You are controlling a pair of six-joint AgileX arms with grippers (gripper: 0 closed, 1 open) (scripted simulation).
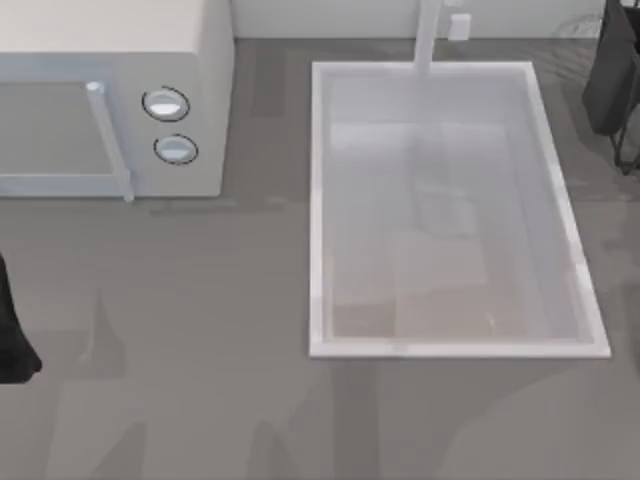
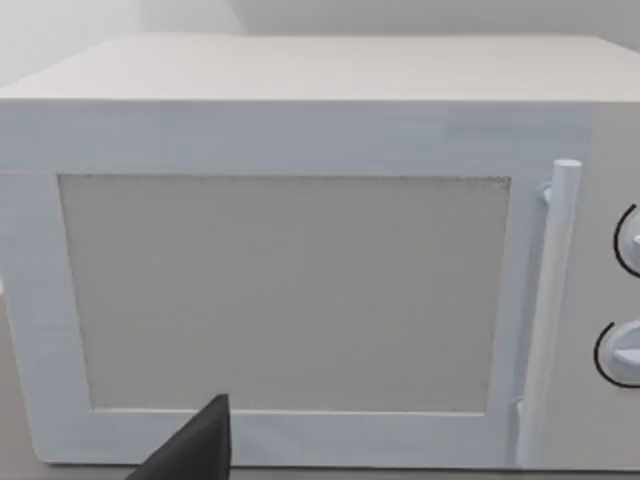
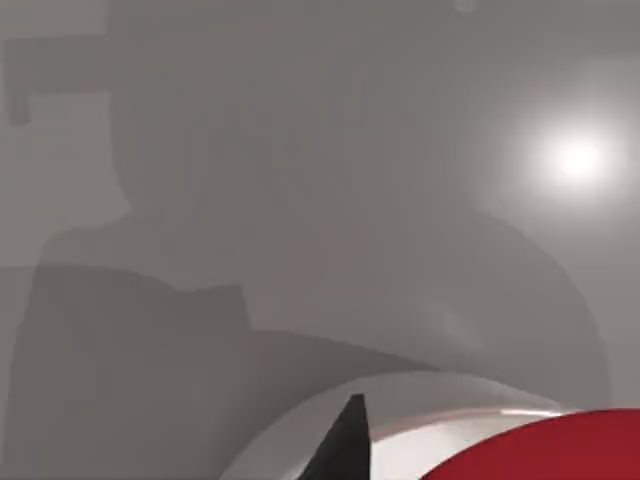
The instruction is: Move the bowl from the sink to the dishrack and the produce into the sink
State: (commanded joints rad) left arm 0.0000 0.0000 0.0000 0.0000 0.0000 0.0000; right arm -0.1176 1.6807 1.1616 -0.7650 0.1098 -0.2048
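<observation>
Grey counter (image 1: pixel 200 330) spans the top view. Sink (image 1: pixel 318 200) sits right of centre, white rim, pale floor, faucet (image 1: pixel 428 40) at its 12 o'clock short side. Microwave (image 1: pixel 110 100) at sink's 9–10 o'clock, door shut, handle (image 2: pixel 545 320) & two knobs (image 1: pixel 166 104) on its front. Left arm (image 1: pixel 12 330) at the 9 o'clock edge, facing the microwave; fingertip (image 2: pixel 200 445) visible, grip width: can't tell. Dishrack at 2 o'clock edge, right arm out of the top view. Right wrist view: dark fingertip (image 3: pixel 345 445) over a pale rounded object (image 3: pixel 400 400), produce (image 3: pixel 560 450) just beside it. Grip state: can't tell.
</observation>
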